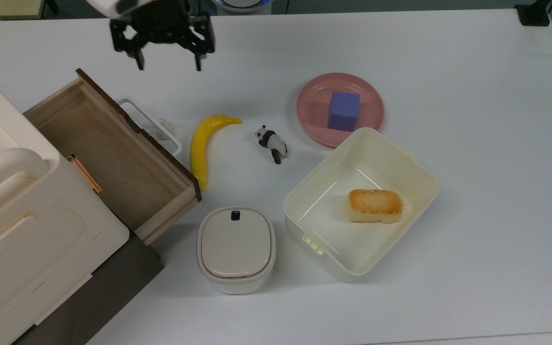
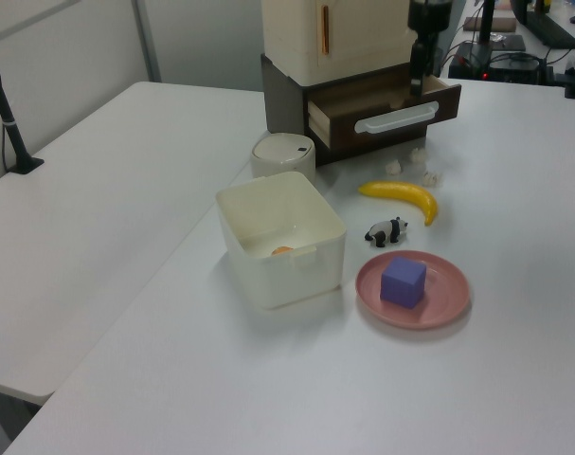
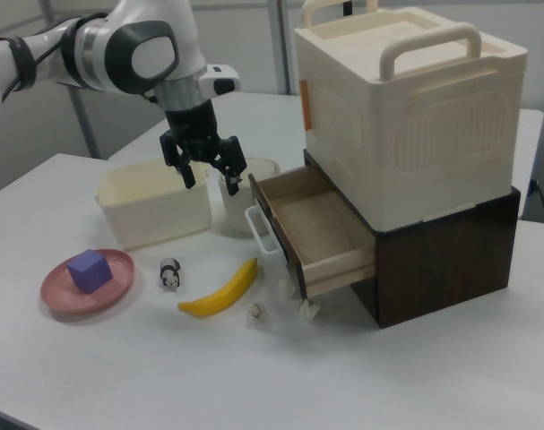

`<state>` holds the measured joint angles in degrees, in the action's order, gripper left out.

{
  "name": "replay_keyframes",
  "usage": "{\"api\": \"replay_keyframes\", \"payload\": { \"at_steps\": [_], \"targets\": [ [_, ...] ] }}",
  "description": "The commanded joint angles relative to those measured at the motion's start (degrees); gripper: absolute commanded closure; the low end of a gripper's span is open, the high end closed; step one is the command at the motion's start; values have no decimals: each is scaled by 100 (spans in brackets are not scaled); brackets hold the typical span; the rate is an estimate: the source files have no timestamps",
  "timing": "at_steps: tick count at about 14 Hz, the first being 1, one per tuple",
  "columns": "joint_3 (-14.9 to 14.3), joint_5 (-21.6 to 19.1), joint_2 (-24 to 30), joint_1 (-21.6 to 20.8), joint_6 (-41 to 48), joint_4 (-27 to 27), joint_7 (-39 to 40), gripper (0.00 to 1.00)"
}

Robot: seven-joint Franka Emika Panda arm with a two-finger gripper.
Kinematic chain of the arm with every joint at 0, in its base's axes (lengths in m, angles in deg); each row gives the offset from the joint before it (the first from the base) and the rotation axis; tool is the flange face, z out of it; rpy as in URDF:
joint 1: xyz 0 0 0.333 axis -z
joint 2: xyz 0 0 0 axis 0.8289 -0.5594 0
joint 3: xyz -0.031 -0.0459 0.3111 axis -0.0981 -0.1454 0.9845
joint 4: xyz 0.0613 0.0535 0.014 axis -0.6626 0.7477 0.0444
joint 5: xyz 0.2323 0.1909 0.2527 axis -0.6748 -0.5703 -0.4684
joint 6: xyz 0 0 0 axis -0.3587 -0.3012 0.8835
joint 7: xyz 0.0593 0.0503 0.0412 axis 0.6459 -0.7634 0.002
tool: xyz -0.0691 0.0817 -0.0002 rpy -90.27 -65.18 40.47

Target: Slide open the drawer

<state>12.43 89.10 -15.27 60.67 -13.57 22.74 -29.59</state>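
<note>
The drawer (image 1: 113, 158) stands pulled out of the dark cabinet base, its light-wood inside bare. Its dark brown front panel (image 1: 161, 153) carries a white loop handle (image 1: 149, 120). My gripper (image 1: 167, 60) hovers open and empty, above and apart from the handle, toward the top view's top edge. The right view puts the gripper (image 3: 209, 175) to the left of the drawer (image 3: 312, 224), higher than the handle (image 3: 256, 231). In the left view the gripper (image 2: 419, 83) hangs over the drawer's far end (image 2: 439, 95).
A banana (image 1: 201, 143) lies close to the drawer front, with small white lumps (image 1: 165, 128) by the handle. Nearby are a toy panda (image 1: 271, 143), a pink plate (image 1: 372, 103) holding a purple cube (image 1: 343, 111), a cream bin (image 1: 419, 182) with bread (image 1: 375, 205), and a lidded pot (image 1: 235, 247).
</note>
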Motion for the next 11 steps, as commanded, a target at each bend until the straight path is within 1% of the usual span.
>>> {"api": "replay_keyframes", "payload": {
  "at_steps": [1,4,5,7,11],
  "targets": [
    [-15,-118,-71,138,189,-51,-265,0],
    [-23,-136,-54,182,311,-95,-326,0],
    [-23,-136,-71,173,425,-208,-587,0],
    [-23,-136,-72,164,453,-236,-1018,0],
    [-32,-118,-72,191,391,-245,-1091,0]
  ]
}}
